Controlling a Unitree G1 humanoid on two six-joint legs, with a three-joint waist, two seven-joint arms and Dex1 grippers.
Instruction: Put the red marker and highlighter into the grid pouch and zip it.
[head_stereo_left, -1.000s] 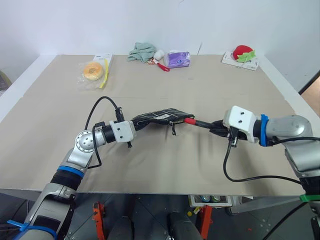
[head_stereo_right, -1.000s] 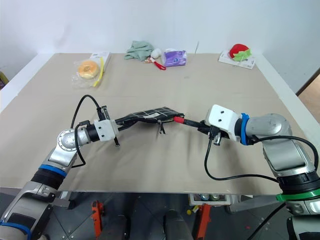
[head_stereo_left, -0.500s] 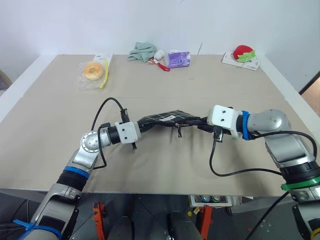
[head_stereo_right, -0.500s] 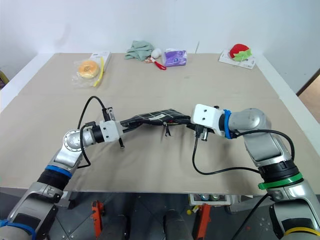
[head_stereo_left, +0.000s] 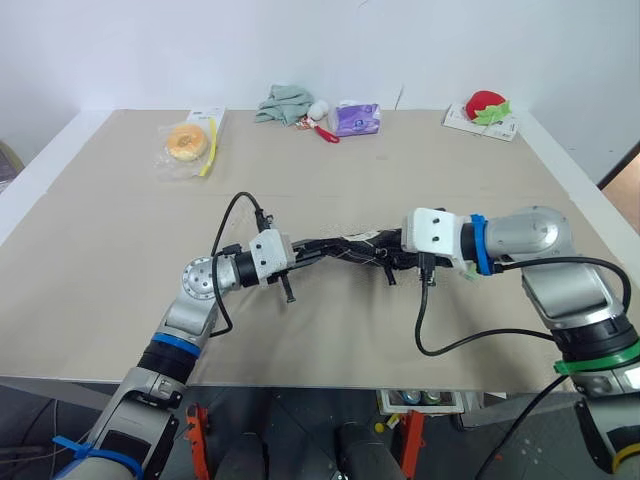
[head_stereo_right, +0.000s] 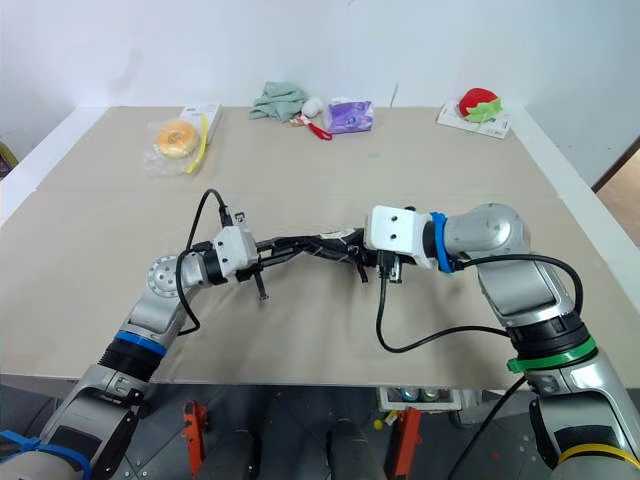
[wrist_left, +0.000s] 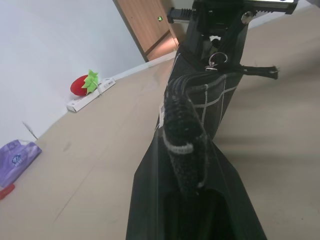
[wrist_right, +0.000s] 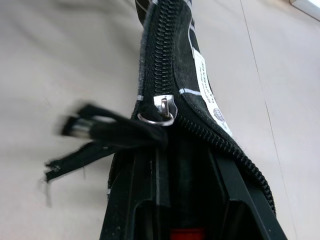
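Above the table (head_stereo_left: 120, 250), the grid pouch (head_stereo_left: 335, 246) hangs between both arms: left end effector (head_stereo_left: 296, 254) clamped on 1 end, right end effector (head_stereo_left: 385, 252) feeding the red marker (wrist_right: 186, 233) into the other. Push straight along the opening. The highlighter stays unlocated; the marker's barrel is hidden.

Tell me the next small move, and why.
Probably push the red marker slightly deeper, then release: its red end sits in the right gripper at the mouth of the grid pouch, while the left gripper holds the other end.
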